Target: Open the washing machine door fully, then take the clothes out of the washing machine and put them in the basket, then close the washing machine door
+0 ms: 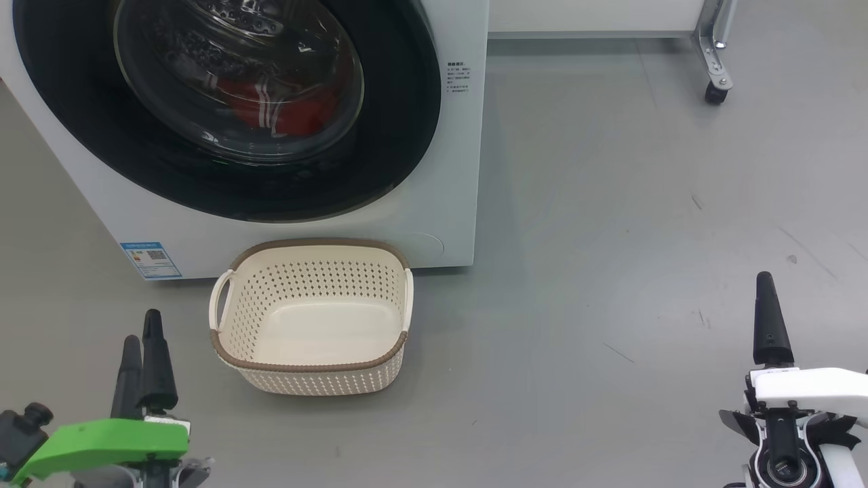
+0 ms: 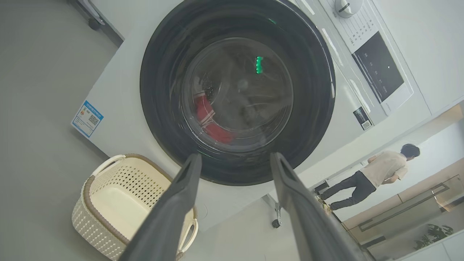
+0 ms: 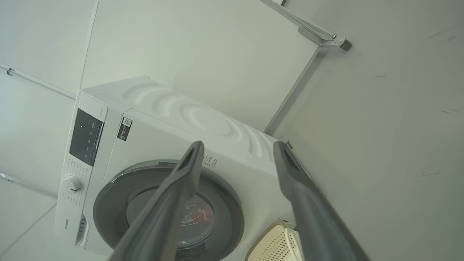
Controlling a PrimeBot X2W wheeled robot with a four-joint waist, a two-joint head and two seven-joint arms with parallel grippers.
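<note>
Door position governs the first move. The washing machine door (image 1: 230, 102) is shut, flush on the front of the washing machine (image 1: 461, 169), with its face upright and turned toward the robot. Being round, it has no long axis. The frames do not show which side carries the handle or the hinge.

The clothes (image 1: 278, 108) lie inside the drum, visible as a red heap low behind the glass. The basket (image 1: 312, 366) stands empty on the floor (image 1: 610, 237), just before the machine's lower front edge and below the door, with its long side parallel to that edge.

The left end effector (image 1: 141, 329) is spread wide and holds nothing. It hangs low, short of the basket's left handle. In the left wrist view its fingers point straight at the door's lower rim.

The right end effector (image 3: 238, 145) is likewise spread and empty. It stands well apart over bare floor beyond the machine's right side, and its fingers aim at the lower part of the cabinet's right side.

Judgement: the left arm is nearer and better aligned. The door lies ahead of it and above it.
</note>
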